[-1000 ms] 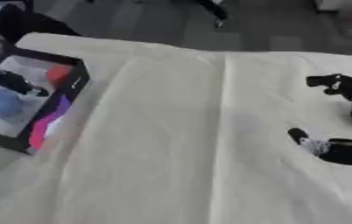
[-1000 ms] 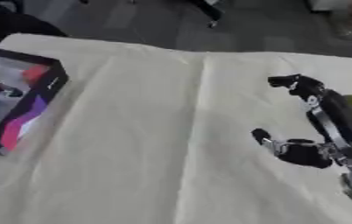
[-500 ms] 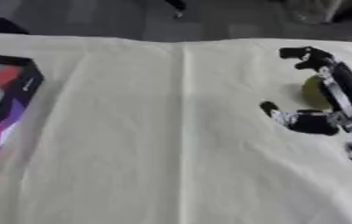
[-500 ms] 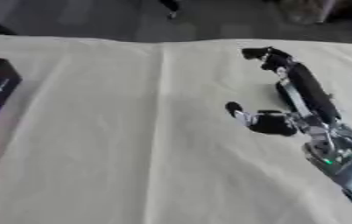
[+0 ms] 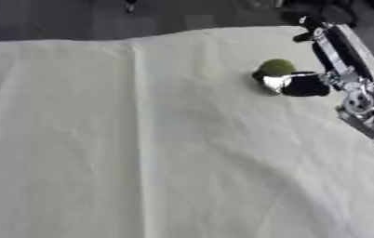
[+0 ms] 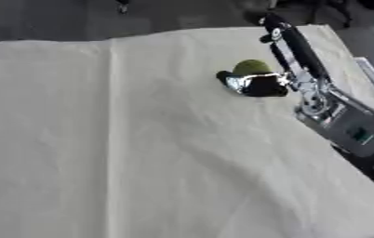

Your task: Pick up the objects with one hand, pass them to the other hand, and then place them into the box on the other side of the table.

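Note:
A small round green object (image 6: 250, 67) lies on the cream cloth near the table's far right corner. My right hand (image 6: 297, 76) comes in from the right and is right beside it. The thumb (image 6: 249, 85) bends round the object's near side. The straight fingers (image 6: 286, 42) run past its right side toward the far edge. The hand is open, and I cannot tell whether it touches the object. Neither my left hand nor the box shows in either view.
The cream tablecloth (image 5: 141, 139) fills most of both views, with a fold line running front to back on the left. Dark floor lies beyond the far edge (image 5: 141, 39). The table's right edge (image 6: 355, 60) is close behind my hand.
The camera has swung to the right, so the box at the left has left the view. The green object now shows plainly next to my right hand's thumb.

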Robot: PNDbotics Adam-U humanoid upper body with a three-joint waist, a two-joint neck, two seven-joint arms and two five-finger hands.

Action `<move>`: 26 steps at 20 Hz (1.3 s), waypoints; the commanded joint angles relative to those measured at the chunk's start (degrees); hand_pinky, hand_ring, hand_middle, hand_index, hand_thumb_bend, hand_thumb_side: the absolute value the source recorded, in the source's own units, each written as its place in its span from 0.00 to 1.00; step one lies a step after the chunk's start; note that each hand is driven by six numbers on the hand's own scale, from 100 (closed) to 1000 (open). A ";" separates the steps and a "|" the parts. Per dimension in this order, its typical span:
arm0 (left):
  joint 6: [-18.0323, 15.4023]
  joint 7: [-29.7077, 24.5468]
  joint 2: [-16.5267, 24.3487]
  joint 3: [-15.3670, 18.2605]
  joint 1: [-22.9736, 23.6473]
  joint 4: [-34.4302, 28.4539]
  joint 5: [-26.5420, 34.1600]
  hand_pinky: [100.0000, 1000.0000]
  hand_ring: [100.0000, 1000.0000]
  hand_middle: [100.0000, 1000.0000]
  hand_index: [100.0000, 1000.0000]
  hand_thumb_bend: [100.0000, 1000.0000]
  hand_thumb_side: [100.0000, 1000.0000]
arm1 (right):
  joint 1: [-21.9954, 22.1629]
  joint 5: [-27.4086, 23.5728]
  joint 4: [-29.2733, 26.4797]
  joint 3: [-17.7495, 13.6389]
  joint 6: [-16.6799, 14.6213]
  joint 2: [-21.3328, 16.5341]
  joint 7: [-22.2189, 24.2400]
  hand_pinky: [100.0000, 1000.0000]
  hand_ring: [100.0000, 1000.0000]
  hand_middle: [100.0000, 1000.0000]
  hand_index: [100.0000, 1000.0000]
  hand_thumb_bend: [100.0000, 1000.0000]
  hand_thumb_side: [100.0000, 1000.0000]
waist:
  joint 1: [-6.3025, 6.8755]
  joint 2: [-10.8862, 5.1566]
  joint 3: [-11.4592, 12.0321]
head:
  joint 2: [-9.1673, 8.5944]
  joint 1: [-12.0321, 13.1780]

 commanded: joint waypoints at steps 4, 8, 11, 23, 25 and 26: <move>-0.55 3.45 2.29 -0.33 -0.73 -6.32 7.58 0.74 0.68 0.63 0.80 0.32 0.28 | 3.50 -1.36 -0.82 -5.58 4.34 -4.96 0.41 0.78 0.92 0.86 0.92 0.59 0.20 | -0.96 0.59 0.63 | -1.56 -1.69; -0.29 4.90 1.81 -0.04 -0.35 -9.33 10.35 0.74 0.68 0.62 0.79 0.30 0.30 | 5.06 -1.36 -0.82 -7.14 7.57 -4.41 0.12 0.79 0.92 0.86 0.93 0.60 0.21 | -1.46 1.42 1.74 | -2.78 -2.77; -0.02 5.57 2.11 0.15 -0.13 -11.80 11.69 0.74 0.68 0.62 0.78 0.29 0.30 | 6.03 -0.93 -0.82 -8.77 10.27 -3.44 -0.52 0.79 0.91 0.86 0.93 0.60 0.21 | -1.91 2.32 2.61 | -3.82 -3.41; 0.63 6.59 0.85 0.11 -1.55 -15.53 13.72 0.74 0.67 0.61 0.77 0.27 0.32 | 7.74 1.09 2.91 -10.91 16.04 -1.72 -3.58 0.82 0.91 0.87 0.93 0.61 0.26 | -2.35 4.47 5.56 | -5.65 -7.03; 0.59 6.75 0.76 0.11 -1.57 -16.09 13.93 0.74 0.67 0.61 0.77 0.28 0.32 | 8.25 2.26 4.16 -11.44 16.87 -1.25 -3.83 0.82 0.91 0.87 0.93 0.60 0.25 | -2.41 4.71 5.95 | -5.93 -7.44; 0.61 6.82 0.74 0.12 -1.61 -16.33 14.01 0.74 0.67 0.61 0.77 0.27 0.32 | 8.42 2.66 4.91 -11.60 17.11 -0.99 -3.59 0.82 0.91 0.86 0.93 0.60 0.26 | -2.47 4.83 6.21 | -6.25 -7.54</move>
